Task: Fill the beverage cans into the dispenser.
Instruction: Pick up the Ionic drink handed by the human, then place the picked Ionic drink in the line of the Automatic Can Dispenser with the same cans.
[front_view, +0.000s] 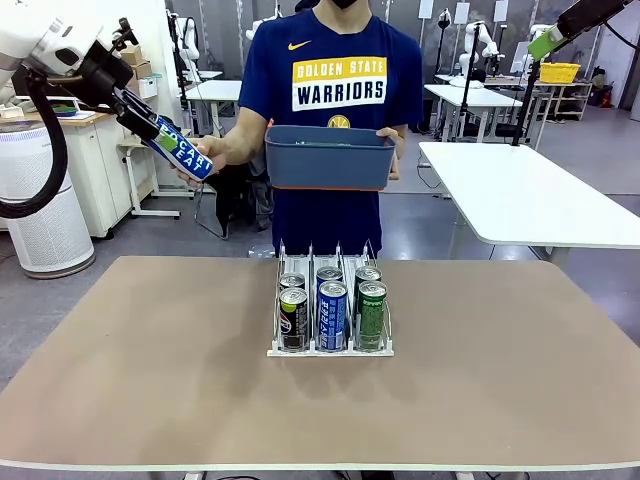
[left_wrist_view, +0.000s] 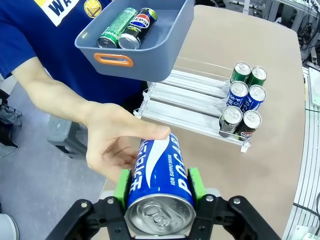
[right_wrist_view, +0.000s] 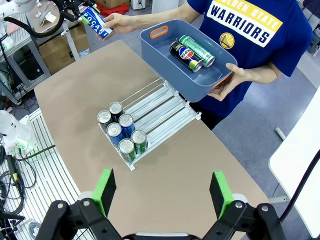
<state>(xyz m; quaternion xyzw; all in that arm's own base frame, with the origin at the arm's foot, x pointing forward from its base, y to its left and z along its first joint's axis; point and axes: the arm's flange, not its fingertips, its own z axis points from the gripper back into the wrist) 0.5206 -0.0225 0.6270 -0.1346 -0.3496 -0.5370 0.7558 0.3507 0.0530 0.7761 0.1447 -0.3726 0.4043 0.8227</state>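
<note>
The left gripper (left_wrist_view: 159, 184) is clamped on a slim blue white-lettered drink can (left_wrist_view: 157, 167). The person's hand (left_wrist_view: 114, 145) just beyond cups it too. Best draw back only once it lets go, then head for the white three-lane dispenser (left_wrist_view: 182, 102) ahead. The right gripper (right_wrist_view: 162, 192) gapes empty.

We note left arm (front_view: 60, 45) white-shelled, black cable (front_view: 60, 150); left gripper (left_wrist_view: 157, 185), right gripper (right_wrist_view: 162, 192) black, green pads (right_wrist_view: 105, 190); person's navy short-sleeved shirt (front_view: 350, 45), yellow-white lettering.
</note>
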